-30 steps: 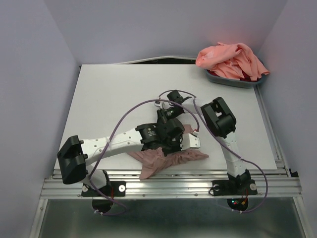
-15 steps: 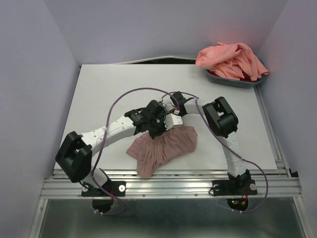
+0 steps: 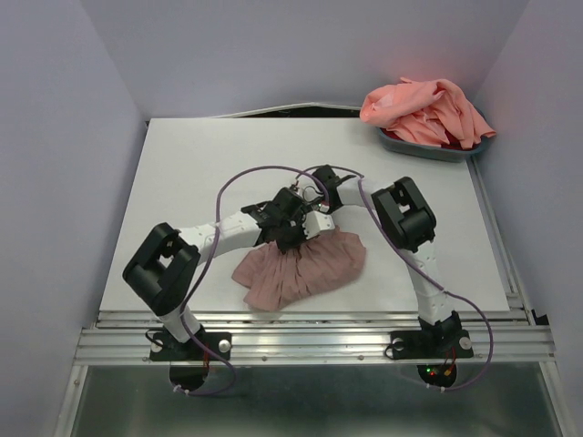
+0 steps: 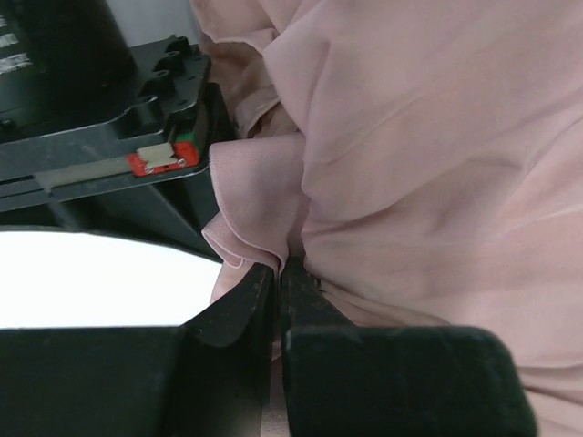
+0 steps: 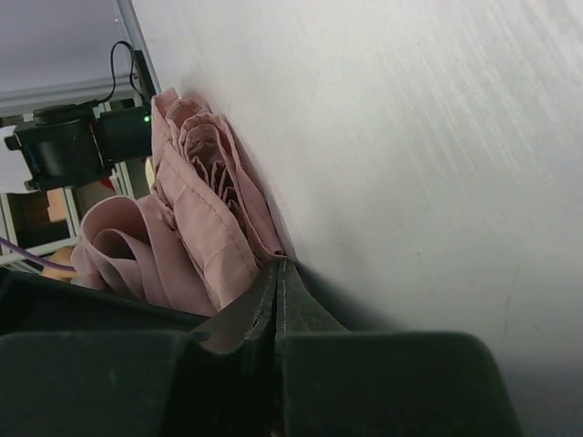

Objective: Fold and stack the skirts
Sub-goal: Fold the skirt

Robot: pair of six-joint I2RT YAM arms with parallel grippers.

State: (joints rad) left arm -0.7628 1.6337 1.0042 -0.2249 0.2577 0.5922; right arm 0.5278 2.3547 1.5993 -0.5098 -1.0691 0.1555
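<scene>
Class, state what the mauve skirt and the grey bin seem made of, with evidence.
Mauve skirt: thin matte cloth, likely woven; it gathers in soft pleats. Grey bin: probably smooth plastic, though only its rim shows under the coral skirt.

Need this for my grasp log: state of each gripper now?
Left gripper: shut on the mauve skirt.
Right gripper: shut on the same skirt's edge.

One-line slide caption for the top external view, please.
Left gripper and right gripper pinch the far edge of the mauve skirt; coral skirt heaped in the far-right bin.
</scene>
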